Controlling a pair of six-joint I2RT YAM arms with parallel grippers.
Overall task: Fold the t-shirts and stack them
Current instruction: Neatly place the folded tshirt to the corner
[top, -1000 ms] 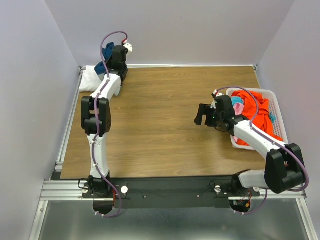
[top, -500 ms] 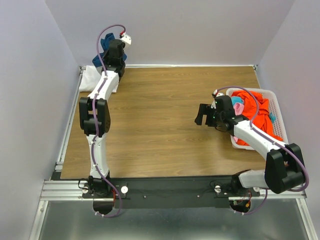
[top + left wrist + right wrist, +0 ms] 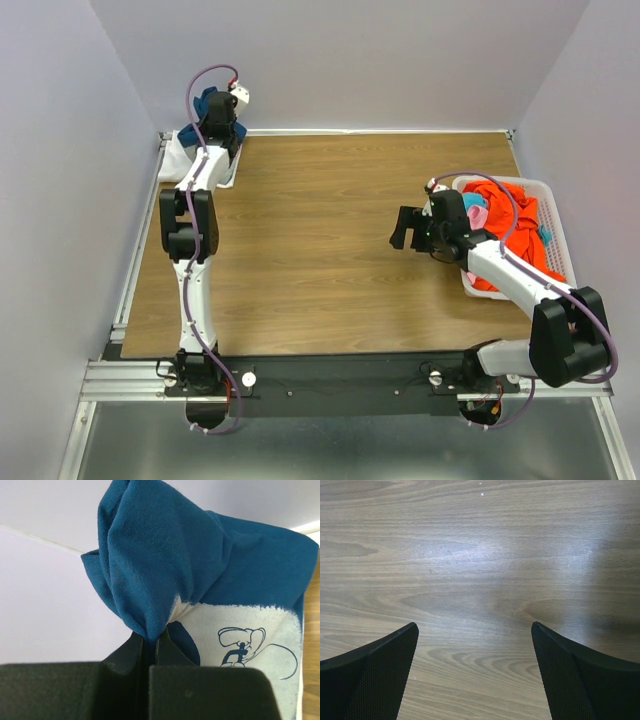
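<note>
My left gripper (image 3: pixel 212 108) is at the table's far left corner, raised above a folded white t-shirt (image 3: pixel 181 155). It is shut on a bunch of the navy blue t-shirt (image 3: pixel 200 565), whose white cartoon print (image 3: pixel 245 645) hangs below the jaws. In the top view only a blue fold (image 3: pixel 203 103) shows beside the wrist. My right gripper (image 3: pixel 404 229) is open and empty over bare wood, left of the basket; its fingertips (image 3: pixel 380 665) frame the table. Orange (image 3: pixel 520 225), pink (image 3: pixel 480 216) and teal (image 3: pixel 473 201) t-shirts lie in the basket.
The white slatted basket (image 3: pixel 552 215) stands at the right edge of the wooden table (image 3: pixel 320 220). Grey walls close in the back and both sides. A metal rail (image 3: pixel 135 260) runs along the left edge.
My left arm has stretched farther toward the back left corner, carrying the navy t-shirt slightly down. The right arm has not moved.
</note>
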